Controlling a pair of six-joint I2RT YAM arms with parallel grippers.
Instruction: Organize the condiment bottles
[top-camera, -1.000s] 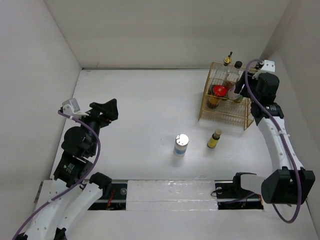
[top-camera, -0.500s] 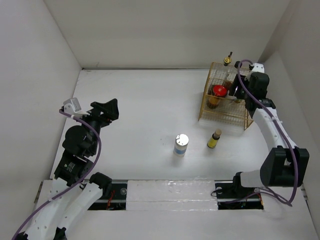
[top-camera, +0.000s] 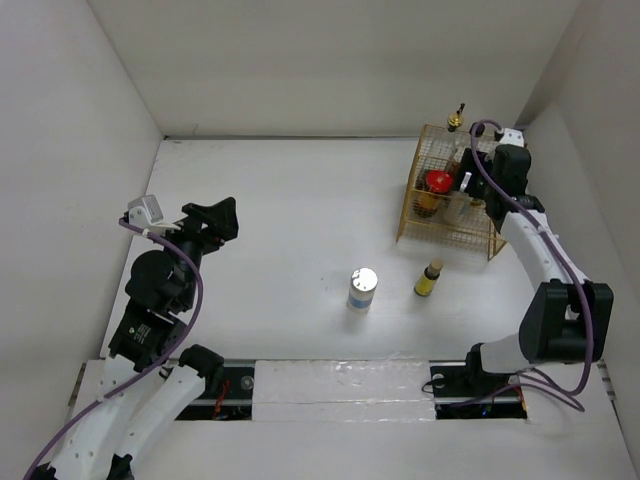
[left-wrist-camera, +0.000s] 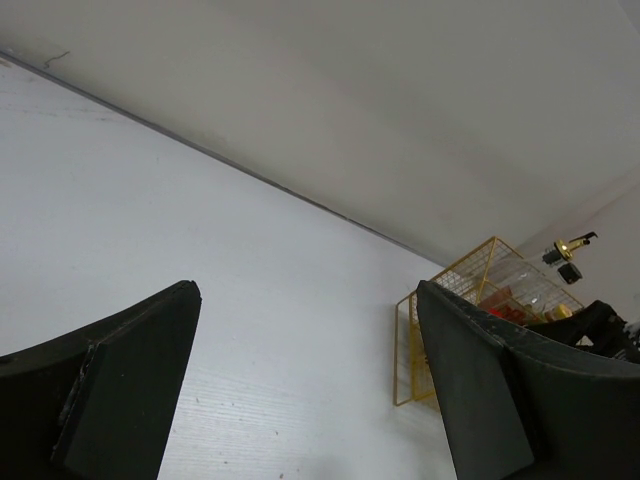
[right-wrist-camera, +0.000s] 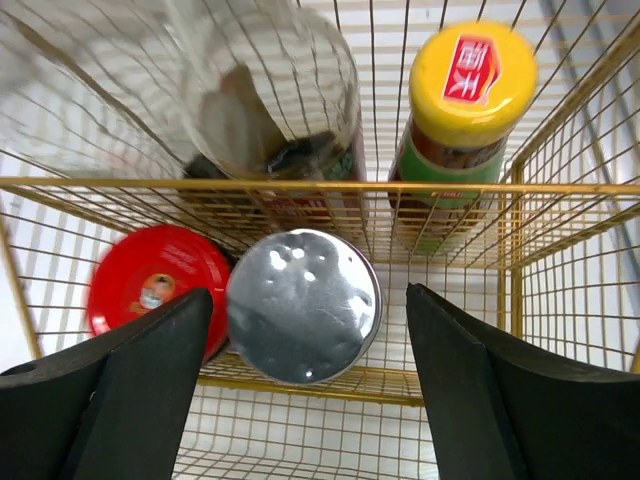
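My right gripper (right-wrist-camera: 308, 300) hangs open over the gold wire basket (top-camera: 445, 232). A silver-topped cylinder (right-wrist-camera: 303, 305) stands in the basket between its fingers, with a clear gap on the right side. Beside it are the red-lidded jar (right-wrist-camera: 155, 290), a yellow-capped bottle (right-wrist-camera: 470, 80) and a blurred clear bottle (right-wrist-camera: 270, 90). The gold-spouted bottle (top-camera: 456, 122) rises at the basket's back. On the table stand another silver-topped cylinder (top-camera: 362, 288) and the small yellow bottle (top-camera: 429, 278). My left gripper (top-camera: 215, 215) is open and empty, far to the left.
The basket sits in the back right corner, close to the right wall. White walls enclose the table on the left, back and right. The basket (left-wrist-camera: 440, 285) shows in the distance beyond the left gripper's right-hand finger.
My right arm has lowered toward the basket and its jaws have widened, letting go of the silver-topped cylinder. The left arm has not moved.
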